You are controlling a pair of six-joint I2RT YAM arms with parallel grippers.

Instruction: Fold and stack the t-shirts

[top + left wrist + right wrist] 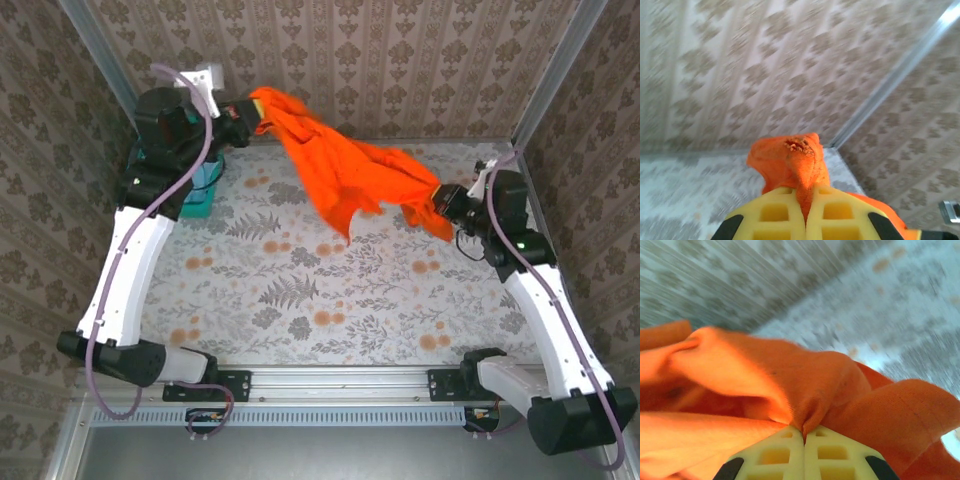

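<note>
A table point(300, 300) covered in a pale floral print stands between walls of brown patterned wallpaper. The orange t-shirt point(340, 170) is held in the air over the far half of the table, stretched as a crumpled band between the two arms. The left gripper point(240, 115), raised near the back left corner, has its jaws closed tight on a small pinch of the shirt, with a nub of cloth poking past the yellow fingertips. The right gripper point(447, 205), lower and to the right, is clamped shut on a thicker fold. A loose tail hangs from the middle toward the table. A teal basket point(205, 195) sits partly hidden behind the left arm. The left hold looks shallow, so pulling the arms further apart could tug the cloth free. The shirt is also bunched and twisted, so lowering it like this would likely trap the hanging tail underneath and leave it creased rather than flat.
</note>
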